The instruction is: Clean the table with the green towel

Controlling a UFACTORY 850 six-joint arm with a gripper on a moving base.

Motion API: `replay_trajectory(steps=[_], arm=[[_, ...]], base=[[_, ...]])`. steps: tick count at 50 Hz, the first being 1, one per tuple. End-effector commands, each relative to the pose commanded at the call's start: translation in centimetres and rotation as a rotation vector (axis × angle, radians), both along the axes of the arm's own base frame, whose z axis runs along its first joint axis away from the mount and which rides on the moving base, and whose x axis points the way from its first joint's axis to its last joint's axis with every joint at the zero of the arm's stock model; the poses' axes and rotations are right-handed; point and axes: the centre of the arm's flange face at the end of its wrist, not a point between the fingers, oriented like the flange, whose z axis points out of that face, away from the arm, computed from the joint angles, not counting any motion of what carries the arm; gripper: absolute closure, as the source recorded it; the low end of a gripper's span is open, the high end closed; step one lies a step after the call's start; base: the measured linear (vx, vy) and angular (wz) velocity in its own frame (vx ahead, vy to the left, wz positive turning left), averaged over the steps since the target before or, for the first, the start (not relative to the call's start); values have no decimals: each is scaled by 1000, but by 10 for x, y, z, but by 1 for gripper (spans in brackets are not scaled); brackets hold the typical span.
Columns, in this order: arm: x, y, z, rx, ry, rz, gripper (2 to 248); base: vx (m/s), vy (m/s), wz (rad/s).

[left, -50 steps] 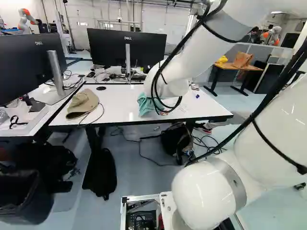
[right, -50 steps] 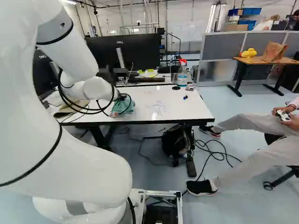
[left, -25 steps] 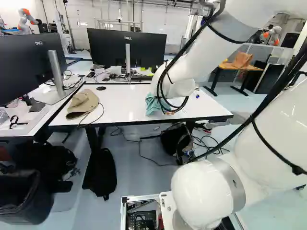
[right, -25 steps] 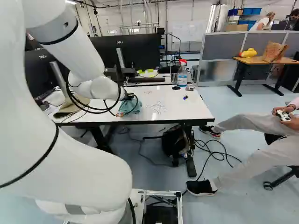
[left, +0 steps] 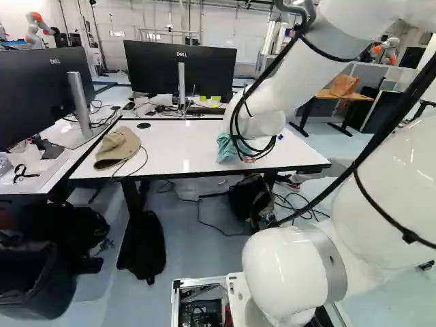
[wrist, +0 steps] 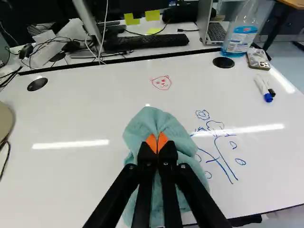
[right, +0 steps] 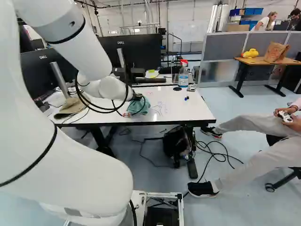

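My gripper [right: 136, 97] is low over the white table [right: 188, 110], its orange-tipped fingers together. In the wrist view the gripper [wrist: 157, 144] pinches a fold of the green towel [wrist: 156, 118], which lies bunched on the tabletop beneath and around the fingers. Blue marker lines [wrist: 222, 152] run right beside the towel, some touching its edge. A small red face drawing [wrist: 161, 82] is ahead of the towel, apart from it. In the left base view the arm hides the fingers, and part of the towel [left: 226, 148] shows beside the wrist.
A cap [left: 117, 147] with a cable lies at the table's left. A spray bottle [right: 183, 74], phone-like object [wrist: 258, 59] and markers [wrist: 264, 88] sit at the far right side. Monitors [left: 180, 68] stand behind. A seated person's legs [right: 254, 141] are right of the table.
The arm has swung rightward over the table, and the towel has slid along with the gripper toward the blue drawing. The base has stayed put.
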Motion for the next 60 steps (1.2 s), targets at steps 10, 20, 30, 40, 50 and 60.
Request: replay_trajectory(steps=[10, 20, 30, 40, 50, 60], arm=[[2, -14, 0, 0, 1, -38, 227], [4, -29, 0, 0, 1, -75, 227], [5, -43, 0, 0, 2, -112, 227], [6, -58, 1, 0, 2, -149, 227], [7, -72, 1, 0, 3, -186, 227], [8, -87, 1, 0, 4, -223, 227]], base=[[0, 0, 0], [0, 0, 0], [0, 0, 0], [0, 0, 0], [0, 0, 0], [0, 0, 0]])
